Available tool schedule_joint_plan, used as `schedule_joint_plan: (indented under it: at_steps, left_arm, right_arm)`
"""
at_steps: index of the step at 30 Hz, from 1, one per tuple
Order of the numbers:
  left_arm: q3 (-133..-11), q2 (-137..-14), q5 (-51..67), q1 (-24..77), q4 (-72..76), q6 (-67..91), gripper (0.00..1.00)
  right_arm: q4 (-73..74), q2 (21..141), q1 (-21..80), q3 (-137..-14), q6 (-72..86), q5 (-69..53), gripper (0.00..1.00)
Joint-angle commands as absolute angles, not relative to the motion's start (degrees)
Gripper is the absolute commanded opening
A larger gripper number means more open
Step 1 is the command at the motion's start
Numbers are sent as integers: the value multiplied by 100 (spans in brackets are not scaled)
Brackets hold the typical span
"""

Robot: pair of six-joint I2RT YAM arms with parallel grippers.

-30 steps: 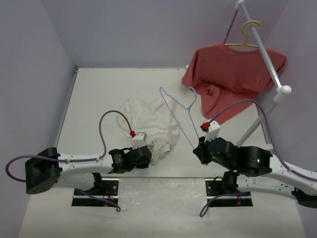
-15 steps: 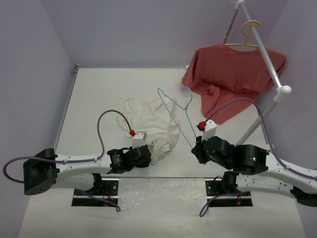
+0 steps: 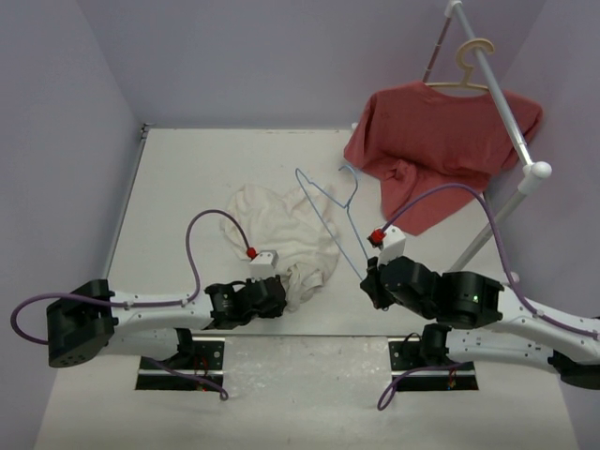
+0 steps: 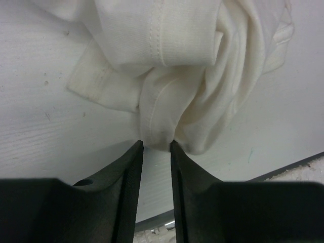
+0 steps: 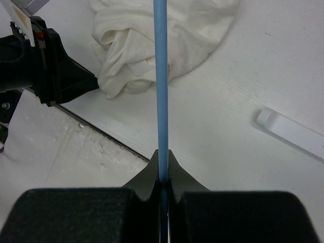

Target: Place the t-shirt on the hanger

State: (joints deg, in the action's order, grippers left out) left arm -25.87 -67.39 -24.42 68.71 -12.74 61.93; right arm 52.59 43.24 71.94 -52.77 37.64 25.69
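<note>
The cream-white t-shirt (image 3: 281, 230) lies crumpled on the table, left of centre. My left gripper (image 3: 281, 292) is at its near edge. In the left wrist view the fingertips (image 4: 136, 152) are slightly open at a fold of the t-shirt (image 4: 187, 61). My right gripper (image 3: 368, 277) is shut on one lower corner of the light-blue wire hanger (image 3: 328, 211) and holds it tilted up, its hook toward the back. In the right wrist view the hanger's wire (image 5: 161, 76) runs straight up from my right gripper (image 5: 162, 154), over the t-shirt (image 5: 152, 45), with the left gripper (image 5: 76, 81) at the left.
A red t-shirt (image 3: 441, 141) hangs on a beige hanger (image 3: 469, 70) from a white rack (image 3: 506, 112) at the back right. The rack's white foot (image 5: 288, 136) lies on the table right of the blue hanger. The table's front edge is close behind both grippers.
My right gripper has carried the blue hanger a little to the left, toward the cream t-shirt. The left gripper has hardly moved.
</note>
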Motion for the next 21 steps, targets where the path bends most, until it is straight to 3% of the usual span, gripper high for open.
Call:
schedule_joint_plan:
  at_steps: [1, 12, 15, 16, 18, 21]
  left_arm:
    - [-2572, -6571, -2628, 6861, -786, 6077, 32]
    - [-2551, -7007, -2619, 6744, -468, 6037, 24]
    - [-2495, -7050, -2629, 6715, -359, 6002, 18]
    - [-2471, -7066, -2655, 6705, -328, 5985, 9]
    - [-2533, -7058, -2713, 6680, -443, 5960, 0]
    - [-2885, -6874, -3128, 6682, -1387, 5933, 0]
  right_arm:
    - [5022, 4397, 7189, -5543, 3610, 2505, 0]
    - [4941, 4350, 7197, -5471, 3637, 2352, 0]
    - [4921, 4325, 7198, -5441, 3638, 2337, 0]
    - [4904, 4333, 7190, -5440, 3630, 2311, 0]
    - [4904, 4350, 7189, -5423, 3617, 2281, 0]
    - [4886, 4337, 7189, -5394, 3557, 2201, 0]
